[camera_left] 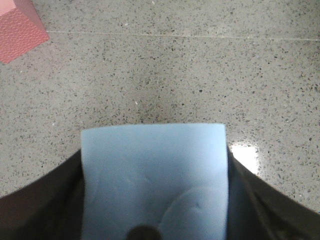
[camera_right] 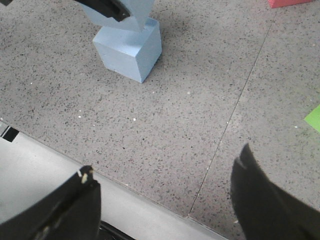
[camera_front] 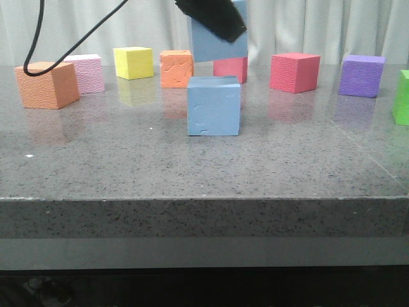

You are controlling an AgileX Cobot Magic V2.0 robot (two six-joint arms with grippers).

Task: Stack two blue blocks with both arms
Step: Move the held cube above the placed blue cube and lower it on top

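One blue block (camera_front: 214, 105) rests on the grey table (camera_front: 96, 160) near its middle. The other blue block (camera_front: 223, 43) hangs in the air just above and slightly behind it, with my left gripper (camera_front: 217, 25) shut on it. The left wrist view shows that held block (camera_left: 152, 170) squeezed between both black fingers (camera_left: 45, 205). My right gripper (camera_right: 165, 170) is open and holds nothing; it hovers over the table's front edge, well short of the resting block (camera_right: 131, 47). The front view does not show it.
Along the back stand an orange cube (camera_front: 48, 84), a pink cube (camera_front: 86, 72), a yellow cube (camera_front: 133, 62), another orange cube (camera_front: 176, 68), two red cubes (camera_front: 294, 71), a purple cube (camera_front: 362, 75) and a green cube (camera_front: 402, 96). A black cable (camera_front: 38, 38) hangs at left.
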